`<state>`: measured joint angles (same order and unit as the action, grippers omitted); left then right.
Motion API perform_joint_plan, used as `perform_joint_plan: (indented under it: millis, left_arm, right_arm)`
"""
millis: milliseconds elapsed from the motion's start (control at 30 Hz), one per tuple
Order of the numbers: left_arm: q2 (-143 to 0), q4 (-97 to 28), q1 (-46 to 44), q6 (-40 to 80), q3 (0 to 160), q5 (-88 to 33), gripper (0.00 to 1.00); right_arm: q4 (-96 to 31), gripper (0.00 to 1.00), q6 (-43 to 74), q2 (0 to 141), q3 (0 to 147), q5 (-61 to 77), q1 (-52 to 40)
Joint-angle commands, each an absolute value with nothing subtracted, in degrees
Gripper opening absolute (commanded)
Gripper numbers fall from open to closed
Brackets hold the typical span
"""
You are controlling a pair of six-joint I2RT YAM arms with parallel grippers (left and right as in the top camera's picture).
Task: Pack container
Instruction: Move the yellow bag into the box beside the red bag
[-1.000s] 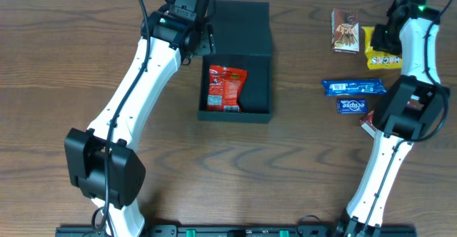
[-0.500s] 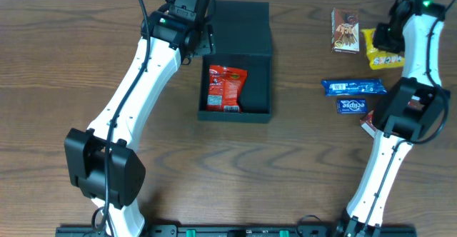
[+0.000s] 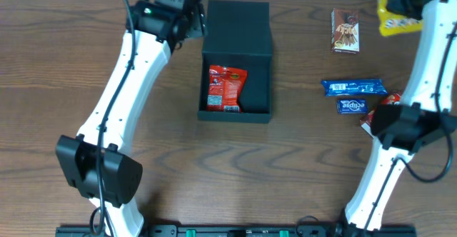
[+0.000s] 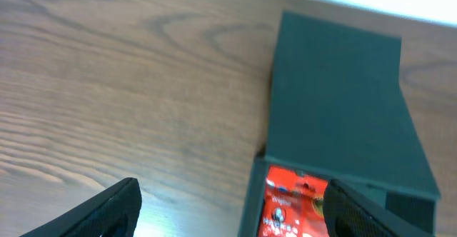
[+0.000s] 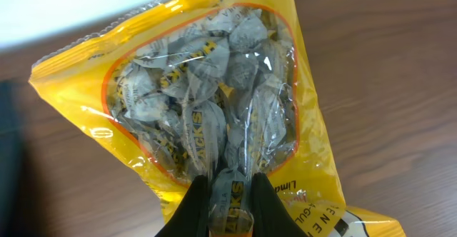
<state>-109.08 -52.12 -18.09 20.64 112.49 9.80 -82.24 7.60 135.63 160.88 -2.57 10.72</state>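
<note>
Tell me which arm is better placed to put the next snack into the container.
Right. The right gripper is shut on the yellow candy bag; the left gripper is open and empty beside the container.

A robotics lab bench, by the look of it: a wood-grain worktop [image 3: 300,165] with a white left arm [image 3: 120,87] and right arm [image 3: 430,58] mounted on a black rail [image 3: 214,230] at its near edge, handling a container [image 3: 237,30] and packaged snacks, a yellow candy bag [image 5: 214,108] among them
</note>
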Motion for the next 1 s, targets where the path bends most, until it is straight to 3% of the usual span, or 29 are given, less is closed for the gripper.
perform_joint_plan:
  millis: [0,333,567,967]
  left_arm:
    - [-108.9,-52.5,-15.5,19.3,115.4,11.6,0.83]
    - [-108.9,-52.9,-8.0,19.3,115.9,10.7,0.83]
    - [-109.0,-52.9,-5.3,19.0,115.9,9.2,0.84]
    - [-109.0,-52.9,-5.2,17.7,115.9,8.6,0.84]
  right_arm:
    - [-84.7,0.02,15.3,133.3,161.8,-0.5,4.3]
    - [-91.3,0.02,26.7,133.5,159.7,0.4,-13.6]
    - [-90.0,0.02,34.4,133.5,148.1,0.2,-24.0]
    - [-90.9,0.02,44.0,133.5,134.0,-0.7,-31.0]
